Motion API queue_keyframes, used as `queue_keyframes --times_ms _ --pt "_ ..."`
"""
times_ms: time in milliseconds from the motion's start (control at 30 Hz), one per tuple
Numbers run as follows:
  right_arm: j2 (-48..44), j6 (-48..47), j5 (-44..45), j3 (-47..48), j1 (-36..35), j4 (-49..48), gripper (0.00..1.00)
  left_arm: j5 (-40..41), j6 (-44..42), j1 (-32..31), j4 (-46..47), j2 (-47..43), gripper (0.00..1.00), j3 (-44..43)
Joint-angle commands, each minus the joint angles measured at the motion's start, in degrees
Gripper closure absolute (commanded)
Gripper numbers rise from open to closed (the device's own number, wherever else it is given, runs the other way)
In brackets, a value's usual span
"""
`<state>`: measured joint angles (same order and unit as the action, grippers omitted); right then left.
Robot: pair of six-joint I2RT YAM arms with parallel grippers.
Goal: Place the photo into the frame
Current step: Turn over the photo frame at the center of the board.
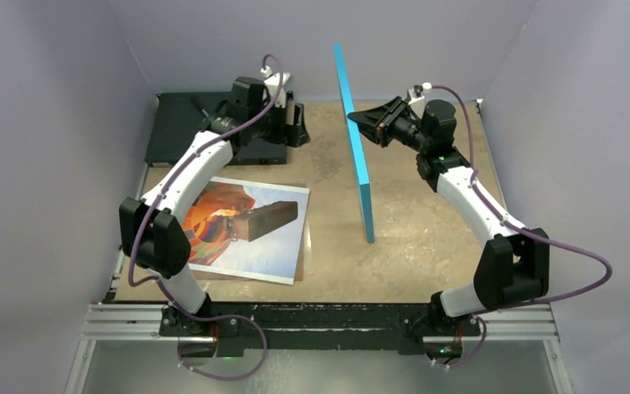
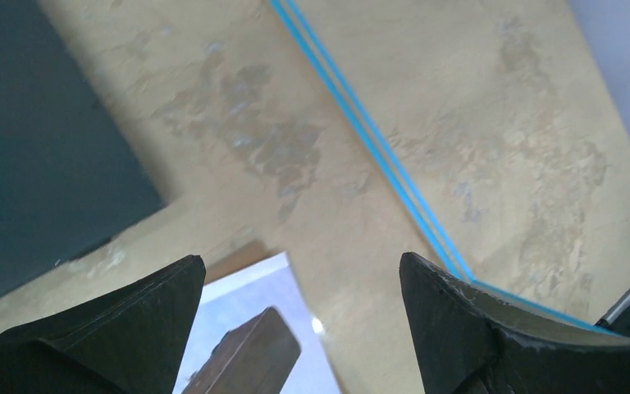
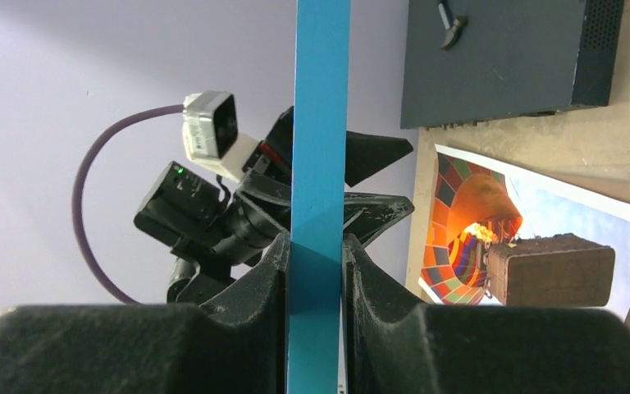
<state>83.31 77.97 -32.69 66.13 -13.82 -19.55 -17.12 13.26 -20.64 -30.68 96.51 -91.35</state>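
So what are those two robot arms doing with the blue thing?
The right tool is pinching the blue frame, holding it up on its edge. The left tool is open and holding nothing, up near the black box. The balloon photo lies picture-side up on the table, not in the frame yet.

Top external view high at the near edge, looking down on whole table [image 1: 418, 254], left wrist view close above table, facing down, right wrist view close, facing leftward, all three sharing photo [image 1: 275, 246] and frame [image 1: 359, 156].
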Motion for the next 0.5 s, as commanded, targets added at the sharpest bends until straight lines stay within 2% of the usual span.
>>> queue_keyframes --times_ms 0,167,267,333,467 --pt "-2.83 -0.44 -4.32 -1.45 4.24 -1.35 1.00 1.87 3.64 -3.20 3.70 3.99 0.12 -7.89" --pt "-5.20 -0.37 -7.45 -4.63 11.50 -1.09 1.00 4.59 4.23 -8.71 3.98 6.92 0.12 -14.47" --pt "-6.38 -2.39 -8.11 -6.28 16.30 0.93 0.94 5.69 3.88 -10.19 3.45 8.78 0.12 -15.86" --pt "-6.31 -3.36 -8.58 -7.58 17.34 1.23 0.94 6.37 3.71 -10.36 3.24 9.60 0.13 -15.77" --pt "-5.52 -3.76 -7.17 -7.77 16.94 -0.52 1.00 7.72 4.13 -10.30 2.87 9.41 0.14 -13.15"
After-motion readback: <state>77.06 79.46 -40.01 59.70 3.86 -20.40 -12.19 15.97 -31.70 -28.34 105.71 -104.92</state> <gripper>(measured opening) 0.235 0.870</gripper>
